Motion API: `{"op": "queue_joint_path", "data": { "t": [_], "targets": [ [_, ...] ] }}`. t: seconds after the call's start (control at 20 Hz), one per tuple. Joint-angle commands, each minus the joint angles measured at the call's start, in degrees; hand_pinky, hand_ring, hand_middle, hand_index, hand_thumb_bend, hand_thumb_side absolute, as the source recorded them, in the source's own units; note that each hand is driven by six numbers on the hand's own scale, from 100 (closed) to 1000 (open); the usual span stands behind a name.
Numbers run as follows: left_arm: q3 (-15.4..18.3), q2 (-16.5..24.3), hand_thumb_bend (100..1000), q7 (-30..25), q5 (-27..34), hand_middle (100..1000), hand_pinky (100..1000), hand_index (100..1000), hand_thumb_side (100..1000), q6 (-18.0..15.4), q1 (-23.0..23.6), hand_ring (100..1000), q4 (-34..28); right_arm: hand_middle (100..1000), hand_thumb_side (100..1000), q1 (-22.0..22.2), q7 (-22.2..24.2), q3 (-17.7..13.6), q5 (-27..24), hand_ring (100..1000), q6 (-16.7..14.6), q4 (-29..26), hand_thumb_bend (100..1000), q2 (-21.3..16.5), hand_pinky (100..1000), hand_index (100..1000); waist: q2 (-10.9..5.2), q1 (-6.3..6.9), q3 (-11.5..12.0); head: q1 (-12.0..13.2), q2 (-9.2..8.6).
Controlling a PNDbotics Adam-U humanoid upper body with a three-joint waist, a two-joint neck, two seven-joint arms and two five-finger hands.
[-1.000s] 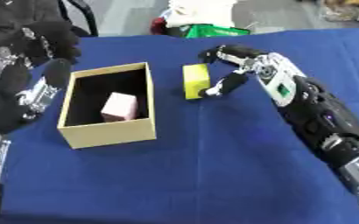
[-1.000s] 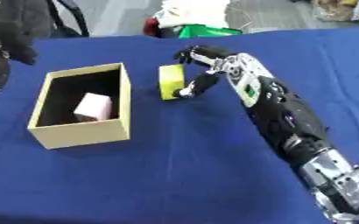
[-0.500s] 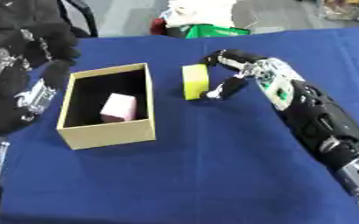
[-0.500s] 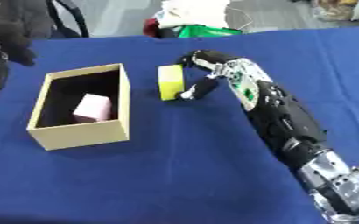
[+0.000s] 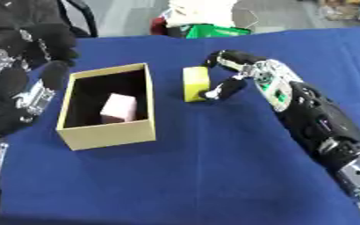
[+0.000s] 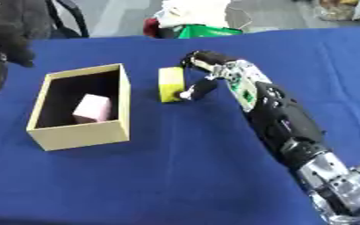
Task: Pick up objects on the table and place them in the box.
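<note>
One right robot hand (image 5: pixel 231 75) curls around the yellow block (image 5: pixel 196 83), seemingly pinching it, beside the box (image 5: pixel 106 132).

Right hand (image 5: pixel 237 74) reaching forward with fingers (image 5: pixel 217 90) curled, left hand (image 5: pixel 26 94) raised, fingers relaxed

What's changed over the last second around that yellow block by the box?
The right robot hand has closed in on the upright yellow block, fingers over its top and thumb at its lower right side; the block has not visibly moved. The open cardboard box, the pink block inside it and the left robot hand stayed put.
</note>
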Motion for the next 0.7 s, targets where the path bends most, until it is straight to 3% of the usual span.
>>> {"op": "queue_joint_path", "data": {
  "t": [0.05,0.35,0.7],
  "targets": [
    [0.5,0.8,329,-0.1,-0.1,665,644,839,637,0.0,-0.5,670,-0.6,762,411,-1.0,-1.5,-0.1,0.2,831,-0.1,-1.3,358,-0.1,872,677,-0.75,0.10,0.1,0.0,-0.40],
    [0.6,0.9,329,0.0,-0.1,665,644,837,636,0.0,-0.5,670,-0.5,734,368,-0.8,-4.3,0.3,0.0,813,-0.2,-2.7,280,-0.1,863,598,-0.71,0.02,0.0,0.1,-0.39],
    [0.6,1.0,329,0.1,-0.1,664,643,836,635,0.0,-0.5,670,-0.6,728,361,-1.4,-5.7,1.8,-2.9,812,-0.3,-8.3,253,-0.4,864,583,-1.06,-0.29,0.0,0.1,-0.21]
  ]
}}
